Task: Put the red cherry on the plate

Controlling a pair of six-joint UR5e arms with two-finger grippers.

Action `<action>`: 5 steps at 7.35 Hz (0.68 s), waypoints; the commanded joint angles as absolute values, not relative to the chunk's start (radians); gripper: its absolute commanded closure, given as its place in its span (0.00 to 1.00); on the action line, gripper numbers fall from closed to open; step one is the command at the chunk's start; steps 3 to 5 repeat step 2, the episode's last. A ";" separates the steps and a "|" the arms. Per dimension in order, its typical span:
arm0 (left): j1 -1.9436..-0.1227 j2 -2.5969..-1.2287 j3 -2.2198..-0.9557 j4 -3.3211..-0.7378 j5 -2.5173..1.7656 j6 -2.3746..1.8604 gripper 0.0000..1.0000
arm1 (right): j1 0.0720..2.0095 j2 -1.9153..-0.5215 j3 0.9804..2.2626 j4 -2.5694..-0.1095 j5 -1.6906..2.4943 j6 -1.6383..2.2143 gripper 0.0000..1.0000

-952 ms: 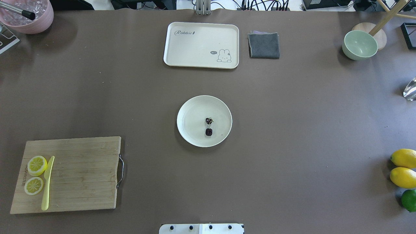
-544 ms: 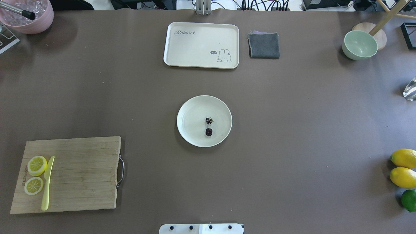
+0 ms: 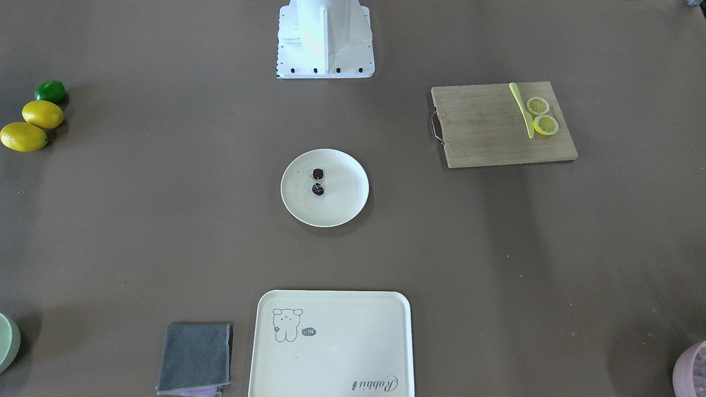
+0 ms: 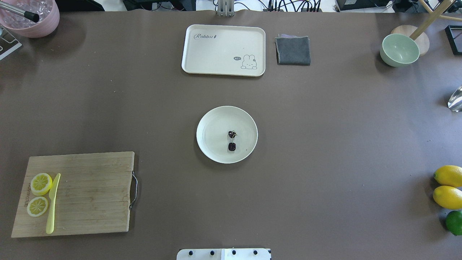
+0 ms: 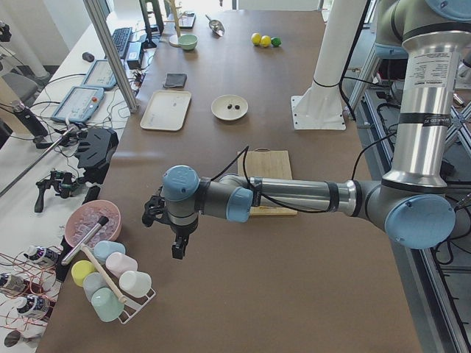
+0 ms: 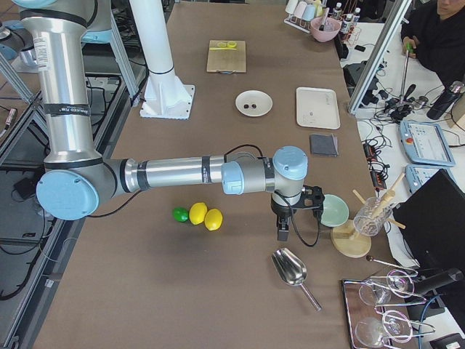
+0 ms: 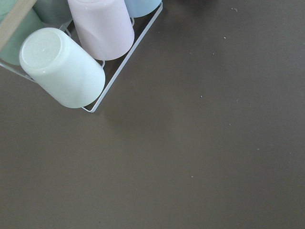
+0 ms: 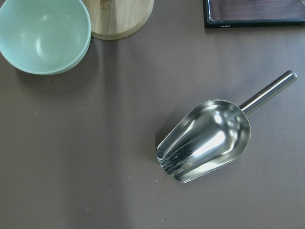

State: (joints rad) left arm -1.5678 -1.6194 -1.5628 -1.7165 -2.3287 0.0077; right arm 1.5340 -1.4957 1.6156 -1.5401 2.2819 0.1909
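Red cherry (image 4: 232, 146), glossy, on smooth round plate (image 4: 213, 133)

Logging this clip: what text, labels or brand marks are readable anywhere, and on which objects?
"Rabbit": script in a corner of the cream tray.
"hi~": speech bubble beside the tray's rabbit drawing.
Stamp on the cutting board edge: too small to read.
White print on the dark tray rim: blurred.
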 commanded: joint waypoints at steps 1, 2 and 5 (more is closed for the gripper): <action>-1.568 -1.620 -1.560 -1.717 -2.329 0.008 0.02 | 1.534 -1.497 1.615 -1.540 2.296 0.189 0.00; -1.568 -1.618 -1.562 -1.717 -2.329 0.008 0.02 | 1.534 -1.500 1.615 -1.540 2.299 0.189 0.00; -1.568 -1.618 -1.562 -1.717 -2.329 0.008 0.02 | 1.534 -1.500 1.615 -1.540 2.299 0.189 0.00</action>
